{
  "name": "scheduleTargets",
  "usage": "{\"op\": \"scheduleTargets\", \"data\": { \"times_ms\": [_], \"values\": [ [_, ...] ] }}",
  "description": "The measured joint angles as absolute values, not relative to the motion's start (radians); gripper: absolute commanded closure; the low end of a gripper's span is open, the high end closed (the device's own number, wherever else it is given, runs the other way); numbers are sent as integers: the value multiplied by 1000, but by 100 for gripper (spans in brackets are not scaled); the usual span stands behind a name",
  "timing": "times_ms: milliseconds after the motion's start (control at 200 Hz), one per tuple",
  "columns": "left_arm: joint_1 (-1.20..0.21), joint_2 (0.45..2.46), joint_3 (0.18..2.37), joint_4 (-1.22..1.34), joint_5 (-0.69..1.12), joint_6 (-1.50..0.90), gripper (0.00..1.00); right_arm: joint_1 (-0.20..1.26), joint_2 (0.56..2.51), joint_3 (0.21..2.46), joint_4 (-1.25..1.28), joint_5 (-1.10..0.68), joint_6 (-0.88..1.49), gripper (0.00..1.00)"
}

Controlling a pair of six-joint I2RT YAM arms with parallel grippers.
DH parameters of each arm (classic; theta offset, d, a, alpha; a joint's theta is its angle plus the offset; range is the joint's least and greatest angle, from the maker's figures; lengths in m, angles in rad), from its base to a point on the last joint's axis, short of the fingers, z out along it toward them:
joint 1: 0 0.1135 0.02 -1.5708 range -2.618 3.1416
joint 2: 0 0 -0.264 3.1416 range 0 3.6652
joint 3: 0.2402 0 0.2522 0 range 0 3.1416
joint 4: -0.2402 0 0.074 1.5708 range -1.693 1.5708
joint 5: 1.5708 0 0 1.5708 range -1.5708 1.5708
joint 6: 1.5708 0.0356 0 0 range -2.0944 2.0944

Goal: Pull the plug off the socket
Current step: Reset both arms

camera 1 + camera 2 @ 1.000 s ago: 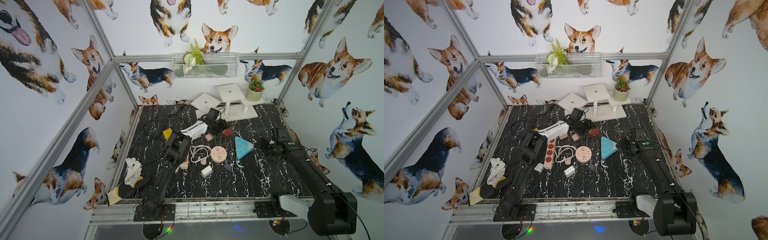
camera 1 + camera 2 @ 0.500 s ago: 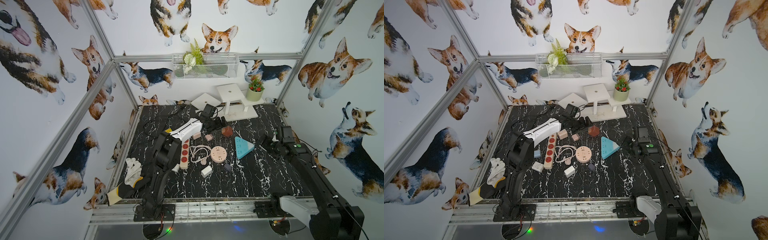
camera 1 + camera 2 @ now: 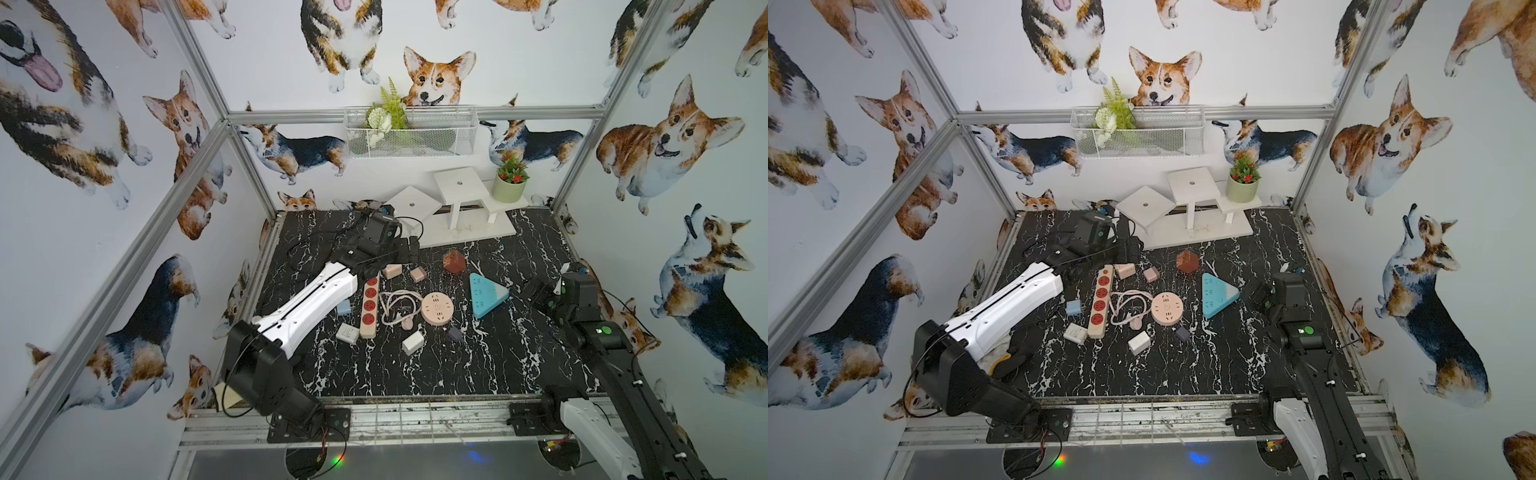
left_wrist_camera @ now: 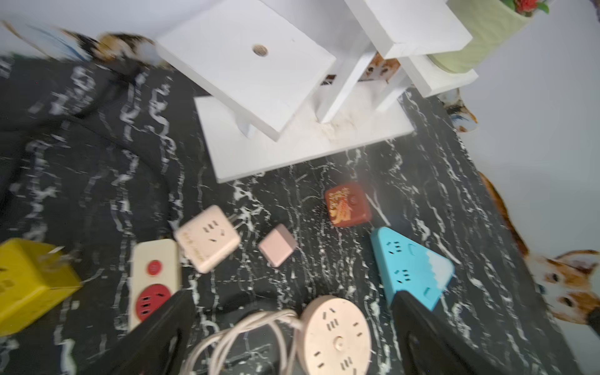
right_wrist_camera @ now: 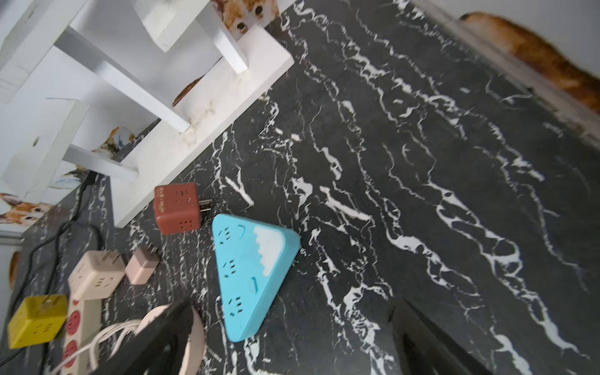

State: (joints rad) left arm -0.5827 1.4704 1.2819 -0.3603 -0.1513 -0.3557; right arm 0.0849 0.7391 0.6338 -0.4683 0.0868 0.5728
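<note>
Standing spread, left gripper [image 4: 289,303] and right gripper [image 5: 292,306] hold nothing. Power strip [image 3: 369,306] lies just beside the left, lengthwise toward its base.

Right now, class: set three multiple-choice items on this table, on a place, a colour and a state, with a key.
1. The flower pot stands
A. on the black table
B. on the white stand
C. in the wire basket
2. The triangular socket block is
A. yellow
B. red
C. blue
3. The yellow cube plug is
A. lying loose, prongs bare
B. pushed into the long strip
C. clamped in the jaws
Key: 1 B, it rests on a white shelf; 2 C, blue with a white corner; 3 A, its prongs show bare beside the strip.
</note>
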Motion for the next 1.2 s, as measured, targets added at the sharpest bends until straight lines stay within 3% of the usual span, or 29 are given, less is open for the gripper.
{"op": "scheduleTargets", "data": {
  "times_ms": [180, 420, 731, 906, 1201],
  "values": [
    [-540, 1235, 1006, -266, -353, -238, 0, 85, 746, 564, -349, 193, 415, 0],
    [-186, 1108, 688, -112, -317, -188, 0, 85, 868, 445, -58, 228, 197, 1],
    [80, 1347, 543, 210, -132, -169, 0, 64, 1244, 375, 342, 78, 73, 1],
    [119, 1507, 577, 384, -19, -119, 0, -10, 1421, 474, 478, -49, 44, 1],
    [125, 1544, 499, 597, 58, -68, 0, -62, 1448, 342, 698, -182, 54, 0]
  ]
}}
